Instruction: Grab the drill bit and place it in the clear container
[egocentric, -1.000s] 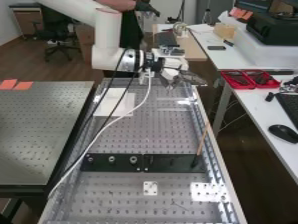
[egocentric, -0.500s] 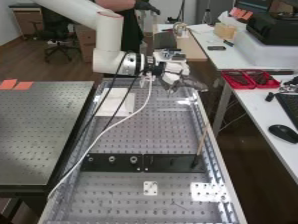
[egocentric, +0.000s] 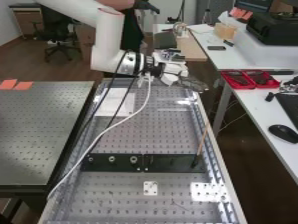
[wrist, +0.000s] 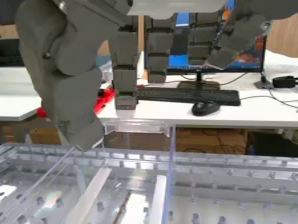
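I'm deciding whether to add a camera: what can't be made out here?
- Brown strip, wrist view: cut off by the edge; can't tell what it is.
- Clear container, wrist view: partly cut off by the edge.
- Monitor, wrist view: partly hidden behind the robot hand.
- Arm, high view: base cut off by the edge.
- Stick, high view: lower tip too small to make out.

Arm (egocentric: 108, 37): white
Hand (egocentric: 191, 84): dark grey
Bench (egocentric: 166, 135): grey, dotted with hole rows
2 trays (egocentric: 233, 82): red
Mouse (egocentric: 284, 133): black
Stick (egocentric: 201, 142): tan
Paper notes (egocentric: 23, 86): orange
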